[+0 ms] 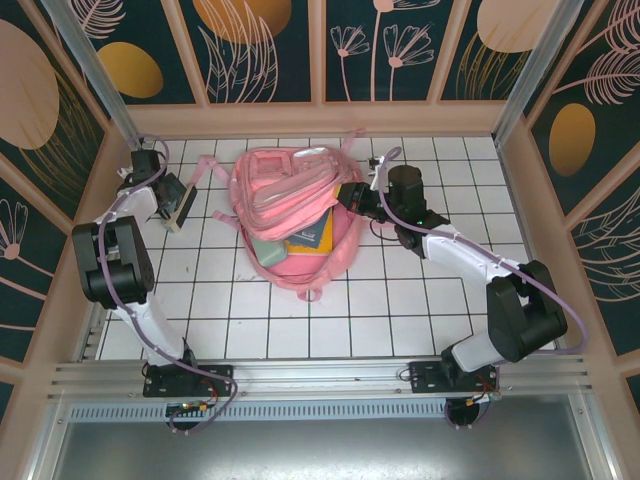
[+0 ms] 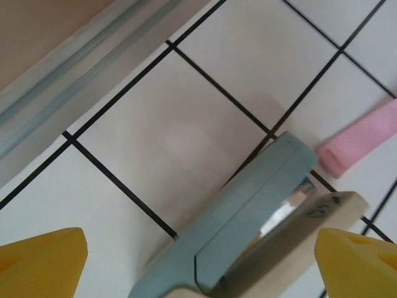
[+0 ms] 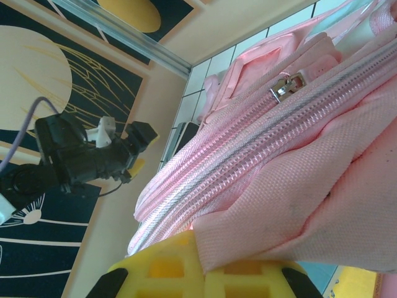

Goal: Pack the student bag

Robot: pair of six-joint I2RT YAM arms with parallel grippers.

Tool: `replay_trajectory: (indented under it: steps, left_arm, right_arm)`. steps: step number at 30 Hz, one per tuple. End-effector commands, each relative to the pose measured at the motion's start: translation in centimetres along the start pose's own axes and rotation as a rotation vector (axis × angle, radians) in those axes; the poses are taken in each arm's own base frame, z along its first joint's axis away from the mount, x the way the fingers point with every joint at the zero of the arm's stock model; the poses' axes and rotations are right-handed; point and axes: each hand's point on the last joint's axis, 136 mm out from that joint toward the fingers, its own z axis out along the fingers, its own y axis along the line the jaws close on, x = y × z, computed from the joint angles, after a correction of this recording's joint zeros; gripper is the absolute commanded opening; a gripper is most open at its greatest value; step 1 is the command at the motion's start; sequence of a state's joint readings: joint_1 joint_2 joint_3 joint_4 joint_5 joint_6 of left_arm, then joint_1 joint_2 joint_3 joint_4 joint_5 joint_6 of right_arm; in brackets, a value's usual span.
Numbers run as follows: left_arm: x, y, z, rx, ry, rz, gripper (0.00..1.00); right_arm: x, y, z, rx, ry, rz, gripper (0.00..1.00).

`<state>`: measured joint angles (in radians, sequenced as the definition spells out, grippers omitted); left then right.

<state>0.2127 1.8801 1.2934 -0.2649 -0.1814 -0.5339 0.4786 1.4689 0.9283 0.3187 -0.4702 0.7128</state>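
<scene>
The student bag (image 1: pixel 285 195), a big light-pink backpack, lies in the middle of the tiled table with its mouth open toward the near side. A mint-green case (image 1: pixel 265 250) and a yellow and blue book (image 1: pixel 308 240) show inside it. My right gripper (image 1: pixel 352 196) is at the bag's right rim, and its yellow pads are shut (image 3: pixel 236 273) on a fold of the pink fabric (image 3: pixel 298 205) below the zip. My left gripper (image 1: pixel 182 205) stands left of the bag with its jaws wide (image 2: pixel 198 267) around a flat grey-blue and beige case (image 2: pixel 248 217). A gap shows beside the left finger.
A loose pink strap end (image 2: pixel 360 143) lies on the tiles near the flat case. The left wall and its metal rail (image 2: pixel 68 68) run close behind the left gripper. Decorated panels close the table on three sides. Bare tiles (image 1: pixel 330 320) stretch between the bag and the arm bases.
</scene>
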Motion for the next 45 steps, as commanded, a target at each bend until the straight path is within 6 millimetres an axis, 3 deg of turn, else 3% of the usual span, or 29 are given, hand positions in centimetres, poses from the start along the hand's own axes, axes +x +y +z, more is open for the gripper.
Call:
replay_trajectory:
  steps: [1, 8, 16, 19, 23, 26, 28, 34, 37, 45]
  left_arm:
    - [-0.4, -0.6, 1.3, 0.07, 0.03, 0.006, 0.92]
    - [1.9, -4.0, 2.6, 0.273, 0.126, -0.018, 0.83]
    - [4.3, -6.1, 1.4, 0.425, 0.202, -0.044, 0.78]
    - [3.9, -5.8, 0.9, 0.375, 0.176, -0.004, 0.78]
    - [2.2, -2.9, 1.0, 0.191, 0.111, 0.063, 0.76]
    - [1.8, -2.2, 0.5, 0.147, 0.09, 0.1, 0.7]
    - [1.7, -2.5, -0.1, 0.141, 0.068, 0.129, 0.66]
    - [2.7, -6.7, -1.4, 0.197, 0.045, 0.274, 0.56]
    - [3.3, -7.0, -0.5, 0.174, 0.066, 0.306, 0.43]
    - [4.4, -6.5, 1.5, 0.125, 0.108, 0.343, 0.42]
  right_arm:
    - [-2.5, 1.7, -0.7, -0.058, -0.093, -0.048, 0.0]
    - [-2.5, 1.6, -0.6, -0.059, -0.094, -0.044, 0.0]
    - [-2.4, 1.5, -0.5, -0.063, -0.089, -0.039, 0.0]
    - [-2.3, 1.5, -0.5, -0.064, -0.086, -0.036, 0.0]
    - [-2.3, 1.6, -0.6, -0.068, -0.088, -0.036, 0.0]
    - [-2.4, 1.6, -0.6, -0.067, -0.09, -0.036, 0.0]
    - [-2.3, 1.7, -0.5, -0.07, -0.088, -0.035, 0.0]
    - [-2.2, 1.8, -0.4, -0.075, -0.084, -0.034, 0.0]
    - [-2.1, 1.8, -0.4, -0.076, -0.082, -0.033, 0.01]
    - [-2.1, 1.8, -0.4, -0.077, -0.081, -0.032, 0.01]
